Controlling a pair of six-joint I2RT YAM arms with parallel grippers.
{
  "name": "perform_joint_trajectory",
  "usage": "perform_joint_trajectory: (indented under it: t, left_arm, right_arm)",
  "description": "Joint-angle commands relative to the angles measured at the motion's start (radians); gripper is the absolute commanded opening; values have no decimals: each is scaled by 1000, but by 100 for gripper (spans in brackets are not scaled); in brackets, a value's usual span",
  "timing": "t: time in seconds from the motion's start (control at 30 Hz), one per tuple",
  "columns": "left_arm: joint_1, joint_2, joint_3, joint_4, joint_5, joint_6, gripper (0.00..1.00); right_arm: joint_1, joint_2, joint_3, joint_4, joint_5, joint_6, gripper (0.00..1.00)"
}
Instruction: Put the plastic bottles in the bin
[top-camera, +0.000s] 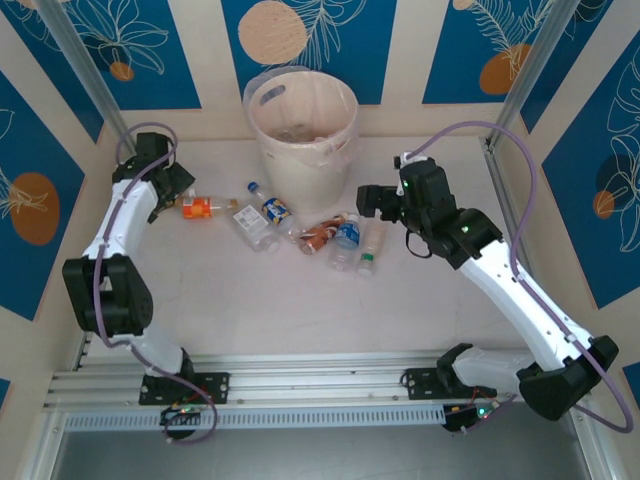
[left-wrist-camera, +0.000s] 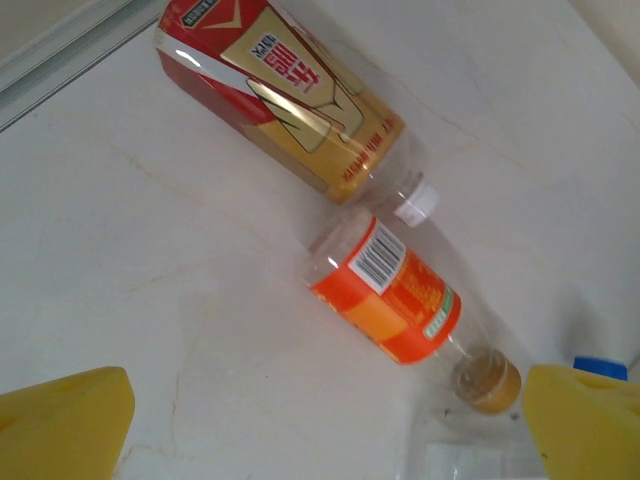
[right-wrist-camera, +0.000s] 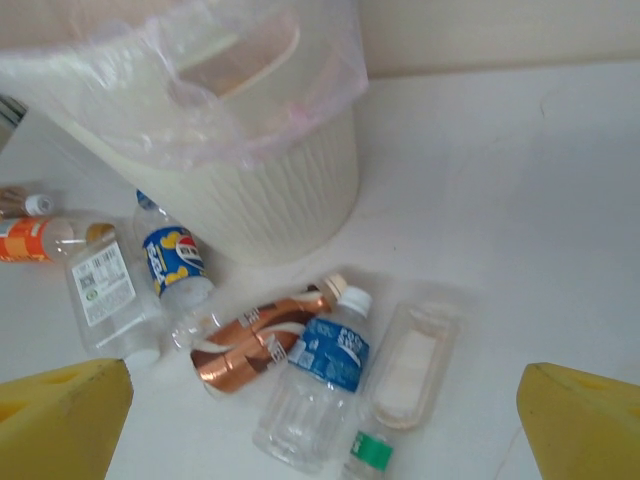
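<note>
The bin (top-camera: 300, 120) stands at the back centre, lined with a clear bag. Several plastic bottles lie in front of it. An orange-label bottle (left-wrist-camera: 395, 300) and a red-and-gold one (left-wrist-camera: 280, 95) lie under my left gripper (left-wrist-camera: 325, 430), which is open and holds nothing. My right gripper (right-wrist-camera: 325, 425) is open too, hovering over a blue-label bottle (right-wrist-camera: 325, 370), a copper bottle (right-wrist-camera: 255, 340), a flattened green-label bottle (right-wrist-camera: 400, 385) and a Pepsi bottle (right-wrist-camera: 172, 262). From above, the left gripper (top-camera: 170, 195) is at the row's left end and the right gripper (top-camera: 372, 200) at its right end.
A clear bottle with a white label (top-camera: 255, 228) lies between the orange and Pepsi bottles. Metal frame posts (top-camera: 85, 70) rise at both back corners. Patterned walls close in the white table (top-camera: 300, 310). A rail runs along the near edge.
</note>
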Motion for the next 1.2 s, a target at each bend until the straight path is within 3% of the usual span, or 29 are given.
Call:
perform_joint_trajectory:
  t: [0.0,0.6,1.17]
  left_arm:
    - [46,50,50,-2,49,-63,100]
    - [127,447,413,-81,110,-116,100]
    - [153,571,423,-42,163,-229,100]
  right_arm:
    - [6,-35,-16,-21,0,53,99]
    - [16,-55,-140,-57,45,89,99]
    - [18,-82,-156,-94,61,124,99]
